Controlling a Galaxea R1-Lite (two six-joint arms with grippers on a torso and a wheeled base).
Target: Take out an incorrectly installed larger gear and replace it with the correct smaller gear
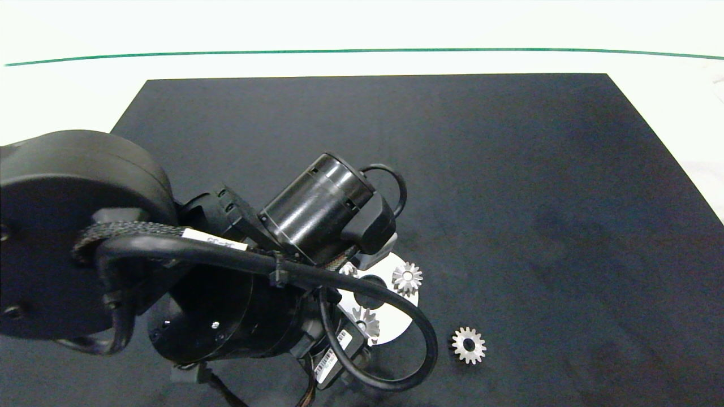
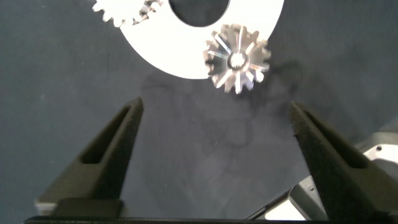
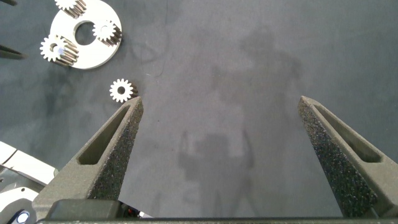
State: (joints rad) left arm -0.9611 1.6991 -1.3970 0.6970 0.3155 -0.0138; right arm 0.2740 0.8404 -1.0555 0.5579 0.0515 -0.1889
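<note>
A silver round plate lies on the black mat and carries three gears. The larger gear, star-like with long pointed teeth, sits at the plate's near rim, seen through a cable's loop, and shows too in the right wrist view. The loose smaller gear, blunt-toothed with a round hole, lies flat on the mat right of the plate. My left gripper is open over bare mat, just short of the larger gear; the left arm hides it from above. My right gripper is open, high above bare mat.
Two more small gears sit on the plate, one at its far right and one mostly under the arm. The black mat stretches wide to the right and back. White table surrounds it, with a green line beyond.
</note>
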